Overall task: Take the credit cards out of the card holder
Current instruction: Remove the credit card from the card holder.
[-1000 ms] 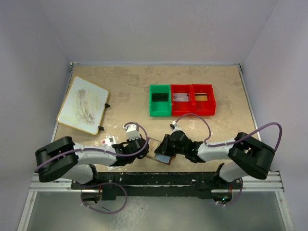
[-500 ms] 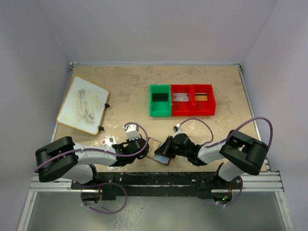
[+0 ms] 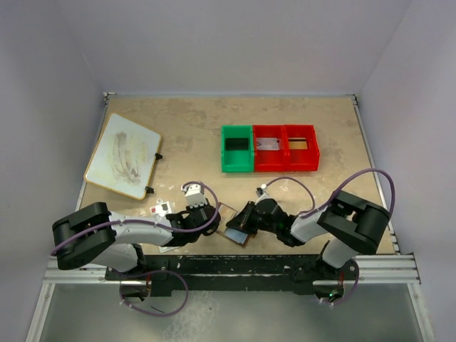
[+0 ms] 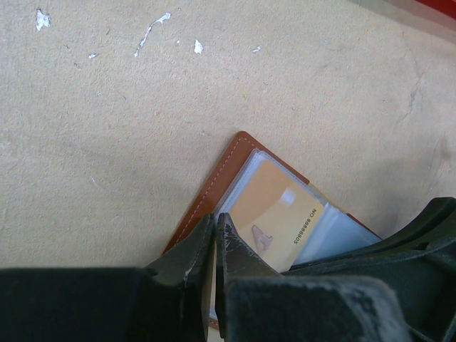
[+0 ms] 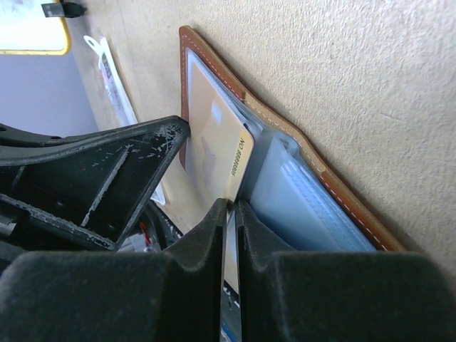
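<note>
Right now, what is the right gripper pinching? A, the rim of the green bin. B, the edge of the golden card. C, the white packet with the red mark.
B: the right wrist view shows the right gripper's fingers closed on the golden card's edge, the card lying in the brown card holder's clear pocket.

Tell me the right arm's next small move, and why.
Probably draw the right tool back toward its own arm, sliding the golden card out of the card holder. Its fingertips look pinched on the card's near edge, most of the card lies in the clear pocket, and the shut left tool rests on the holder's other edge.
</note>
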Tool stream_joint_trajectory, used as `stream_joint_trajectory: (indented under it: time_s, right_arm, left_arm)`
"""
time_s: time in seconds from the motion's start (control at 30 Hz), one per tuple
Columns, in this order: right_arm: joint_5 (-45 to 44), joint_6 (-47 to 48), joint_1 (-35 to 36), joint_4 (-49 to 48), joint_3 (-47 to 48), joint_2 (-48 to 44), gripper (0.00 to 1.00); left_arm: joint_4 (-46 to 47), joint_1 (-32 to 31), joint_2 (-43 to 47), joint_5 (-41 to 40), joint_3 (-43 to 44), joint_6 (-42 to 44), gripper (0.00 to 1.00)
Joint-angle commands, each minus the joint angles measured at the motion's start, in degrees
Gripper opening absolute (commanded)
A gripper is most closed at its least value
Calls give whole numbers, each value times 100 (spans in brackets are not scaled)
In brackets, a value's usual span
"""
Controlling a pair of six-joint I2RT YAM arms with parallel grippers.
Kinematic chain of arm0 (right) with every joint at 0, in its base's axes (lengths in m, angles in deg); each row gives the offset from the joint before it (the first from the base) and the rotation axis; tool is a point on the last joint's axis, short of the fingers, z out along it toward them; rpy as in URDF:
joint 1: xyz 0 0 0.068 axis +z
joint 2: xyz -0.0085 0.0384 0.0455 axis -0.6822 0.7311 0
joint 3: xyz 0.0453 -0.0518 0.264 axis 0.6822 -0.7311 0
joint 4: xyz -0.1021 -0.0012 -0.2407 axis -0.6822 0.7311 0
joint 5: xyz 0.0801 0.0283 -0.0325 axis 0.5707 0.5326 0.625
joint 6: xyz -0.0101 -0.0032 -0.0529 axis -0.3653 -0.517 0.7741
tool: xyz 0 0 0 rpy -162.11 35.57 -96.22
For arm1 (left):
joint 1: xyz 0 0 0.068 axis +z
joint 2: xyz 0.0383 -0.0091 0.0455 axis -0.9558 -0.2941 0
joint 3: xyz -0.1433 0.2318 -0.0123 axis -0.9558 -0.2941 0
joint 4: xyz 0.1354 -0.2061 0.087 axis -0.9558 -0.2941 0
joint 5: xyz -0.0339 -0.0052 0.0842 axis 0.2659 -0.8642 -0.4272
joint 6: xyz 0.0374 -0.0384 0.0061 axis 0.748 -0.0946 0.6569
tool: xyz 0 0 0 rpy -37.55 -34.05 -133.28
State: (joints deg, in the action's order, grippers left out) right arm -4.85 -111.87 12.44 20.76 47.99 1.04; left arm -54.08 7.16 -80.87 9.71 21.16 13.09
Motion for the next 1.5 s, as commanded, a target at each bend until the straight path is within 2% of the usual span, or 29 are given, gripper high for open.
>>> stream_joint_trajectory:
  time_s: [0.0, 0.2, 0.43, 0.6, 0.7, 0.8, 1.1, 1.23, 1.27, 1.37, 1.47]
  right_arm:
    - [-232, -188, -26, -932, -18, -4, 11]
    - [-255, -237, -87, -524, -27, -336, 14]
    - [-82, -298, -189, -708, -83, -260, 14]
    - [112, -400, -203, -1251, -137, 58, 13]
    - [189, -523, -220, -1652, -245, 216, 19]
    - [219, -540, -220, -1651, -254, 251, 20]
    - [198, -481, -224, -1744, -348, 185, 14]
    - [144, -420, -220, -1247, -259, 109, 12]
    - [35, -330, -224, -875, -185, 27, 12]
    - [-383, 277, -220, 1301, 408, -377, 13]
    - [-892, 784, -227, 2440, 605, -955, 18]
  left_arm:
    - [-527, -159, -113, 603, -191, 37, 0]
    - [-535, -181, -114, 583, -196, 15, 0]
    - [-535, -198, -117, 583, -175, 20, 0]
    - [-582, -206, -126, 583, -147, 26, 0]
    - [-579, -207, -147, 581, -139, 29, 0]
    - [-584, -219, -161, 578, -139, 13, 0]
    - [-699, -228, -153, 502, -82, -16, 0]
    - [-715, -250, -55, 517, -48, 23, 0]
    - [-749, -259, 0, 500, -39, 27, 0]
    - [-1002, -273, 243, 343, -7, -31, 0]
    - [-1304, -273, 589, 153, -22, -114, 0]
